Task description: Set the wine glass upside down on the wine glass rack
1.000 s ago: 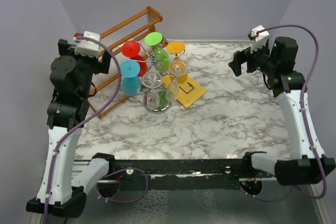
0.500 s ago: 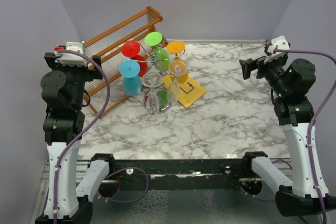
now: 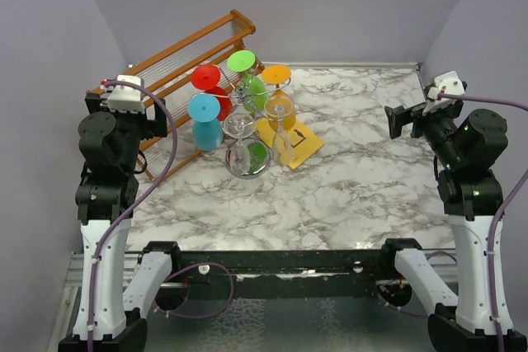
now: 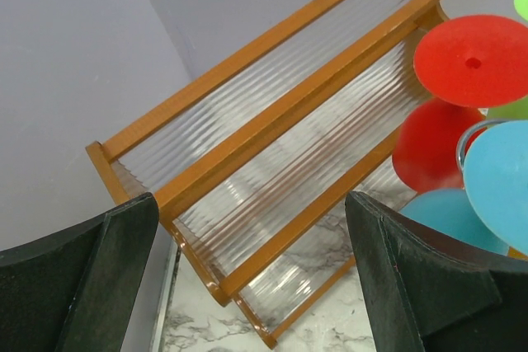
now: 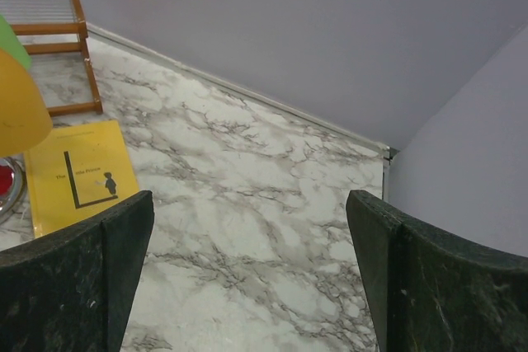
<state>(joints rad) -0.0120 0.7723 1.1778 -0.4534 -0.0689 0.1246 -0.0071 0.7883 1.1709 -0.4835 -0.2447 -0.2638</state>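
My left gripper (image 3: 157, 117) and right gripper (image 3: 402, 119) both gape wide, empty; the wire rack (image 3: 252, 156) stands upper-middle of frame, between them.

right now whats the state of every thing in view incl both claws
wine glass rack: upright, arms loaded
red glass: upside down on rack
green glass: upside down on rack
orange glass: upside down on rack
blue glass: upside down at rack
clear glass: upside down on rack
wooden rack: tilted
yellow booklet: closed, lying flat
left claw: open, holding nothing
right claw: open, holding nothing
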